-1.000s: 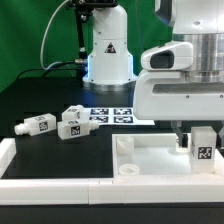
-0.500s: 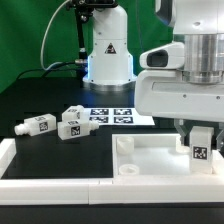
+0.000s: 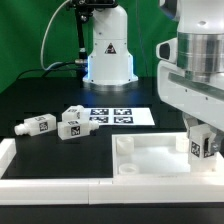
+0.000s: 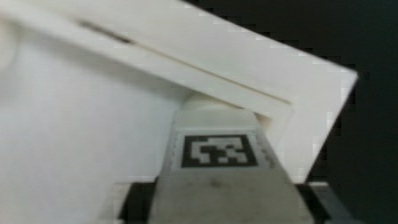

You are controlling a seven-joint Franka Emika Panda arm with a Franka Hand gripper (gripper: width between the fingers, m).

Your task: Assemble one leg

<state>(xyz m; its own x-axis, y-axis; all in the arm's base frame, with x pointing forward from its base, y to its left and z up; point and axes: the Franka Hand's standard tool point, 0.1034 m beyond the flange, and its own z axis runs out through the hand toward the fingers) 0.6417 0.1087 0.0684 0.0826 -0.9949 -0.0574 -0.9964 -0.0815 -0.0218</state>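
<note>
My gripper (image 3: 203,135) is shut on a white leg (image 3: 201,145) with a black-and-white tag and holds it upright over the corner of the flat white tabletop (image 3: 150,158) at the exterior view's right. In the wrist view the leg (image 4: 221,160) fills the space between my dark fingers (image 4: 139,203), its far end against the tabletop's raised rim (image 4: 214,75). Three more legs lie on the black table at the exterior view's left: one (image 3: 34,126), another (image 3: 71,128) and a third (image 3: 76,112) behind it.
The marker board (image 3: 118,115) lies flat on the table in front of the arm's white base (image 3: 108,50). A white border strip (image 3: 50,185) runs along the table's near edge. A round socket (image 3: 124,145) shows at the tabletop's corner.
The wrist has turned about its vertical axis over the tabletop's corner, with the leg still held. The leg has turned with the wrist. The loose legs have not moved.
</note>
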